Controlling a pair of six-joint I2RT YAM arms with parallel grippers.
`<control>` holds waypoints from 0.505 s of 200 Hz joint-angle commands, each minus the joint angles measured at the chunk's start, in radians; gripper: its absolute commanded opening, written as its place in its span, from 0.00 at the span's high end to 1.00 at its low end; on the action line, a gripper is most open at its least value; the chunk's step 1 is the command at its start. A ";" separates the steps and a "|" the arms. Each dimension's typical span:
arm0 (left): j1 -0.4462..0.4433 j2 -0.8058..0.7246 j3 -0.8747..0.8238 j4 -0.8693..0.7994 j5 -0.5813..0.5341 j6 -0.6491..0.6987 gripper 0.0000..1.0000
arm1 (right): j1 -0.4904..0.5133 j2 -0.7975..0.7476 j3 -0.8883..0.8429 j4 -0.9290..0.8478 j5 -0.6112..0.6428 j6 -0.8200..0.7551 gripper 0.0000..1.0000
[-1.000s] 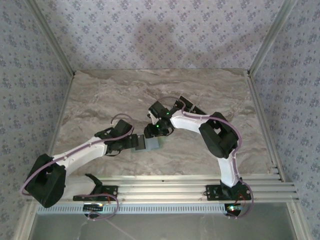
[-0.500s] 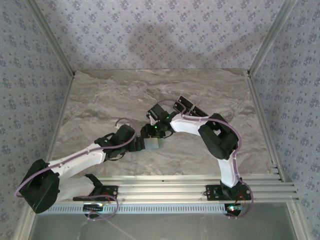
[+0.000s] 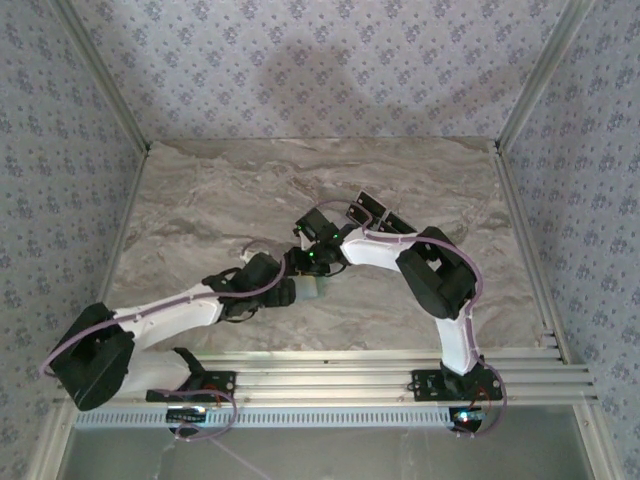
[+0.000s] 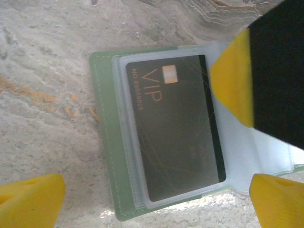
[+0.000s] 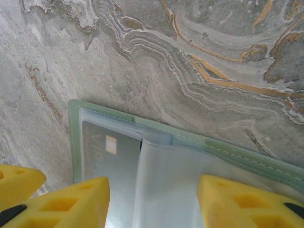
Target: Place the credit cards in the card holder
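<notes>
Left gripper and right gripper, top view: both meet over the card holder, a pale green patch at the middle of the table, slightly toward the near edge. The two wrists stand almost touching, so a sideways correction by either one risks knocking the other. Two dark flat shapes lie just beyond the right forearm. They are possibly further credit cards, though too small to be sure. That forearm stands between them and the holder.

Left wrist view: the left gripper hangs empty, its pads spread wide to either side of the open holder. One credit card, marked VIP, sits inside a clear sleeve on the holder's left half. The right gripper's finger rests at the card's right edge. Should the left jaws descend here, a pad could catch the green cover and drag the holder out from under that finger.

Right wrist view: the right gripper has its pads partly apart on either side of a loose clear leaf. Whether they pinch it or merely press it flat cannot be told. If that hold slips, the leaf would likely spring back over the pocket mouth.
</notes>
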 commanded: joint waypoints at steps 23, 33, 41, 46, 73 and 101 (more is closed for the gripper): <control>-0.014 0.051 0.058 0.050 -0.021 0.035 0.00 | 0.012 0.041 -0.025 -0.036 -0.004 0.019 0.46; -0.014 0.067 0.064 0.047 -0.022 0.038 0.00 | 0.011 0.043 -0.024 -0.037 -0.004 0.019 0.46; -0.016 0.076 0.067 0.048 -0.024 0.039 0.00 | 0.009 0.043 -0.024 -0.038 -0.006 0.020 0.46; -0.017 0.082 0.067 0.048 -0.027 0.041 0.00 | 0.011 0.043 -0.024 -0.036 -0.007 0.021 0.46; -0.022 0.106 0.058 0.053 -0.057 0.038 0.00 | 0.009 0.042 -0.020 -0.041 -0.011 0.019 0.45; -0.022 0.123 0.044 0.046 -0.097 0.029 0.00 | 0.006 0.038 -0.017 -0.043 -0.015 0.019 0.46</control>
